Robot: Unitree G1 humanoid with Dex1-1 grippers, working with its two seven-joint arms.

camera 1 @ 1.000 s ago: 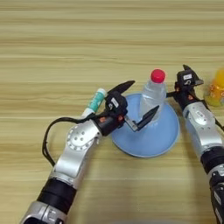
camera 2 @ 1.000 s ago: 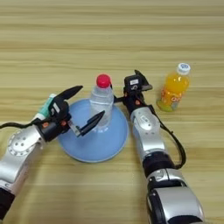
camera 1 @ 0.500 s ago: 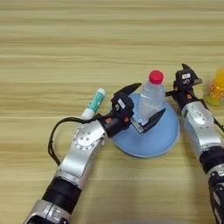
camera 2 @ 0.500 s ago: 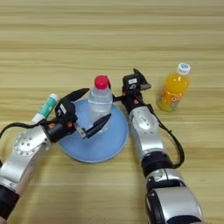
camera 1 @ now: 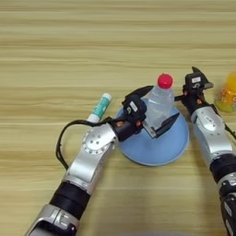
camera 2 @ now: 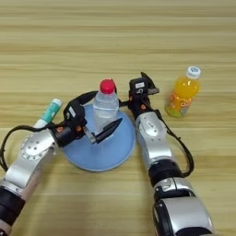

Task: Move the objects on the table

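The clear bottle (camera 2: 106, 103) stands on the blue plate (camera 2: 99, 154), between the spread fingers of the left tool (camera 2: 99, 120). The right tool (camera 2: 144, 87), apart too, sits beside it; the juice bottle (camera 2: 182, 93) stands further right on the tabletop (camera 2: 115, 37).

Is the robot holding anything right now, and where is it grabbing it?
Not yet: the left gripper has open fingers around the clear bottle's body, not squeezing.
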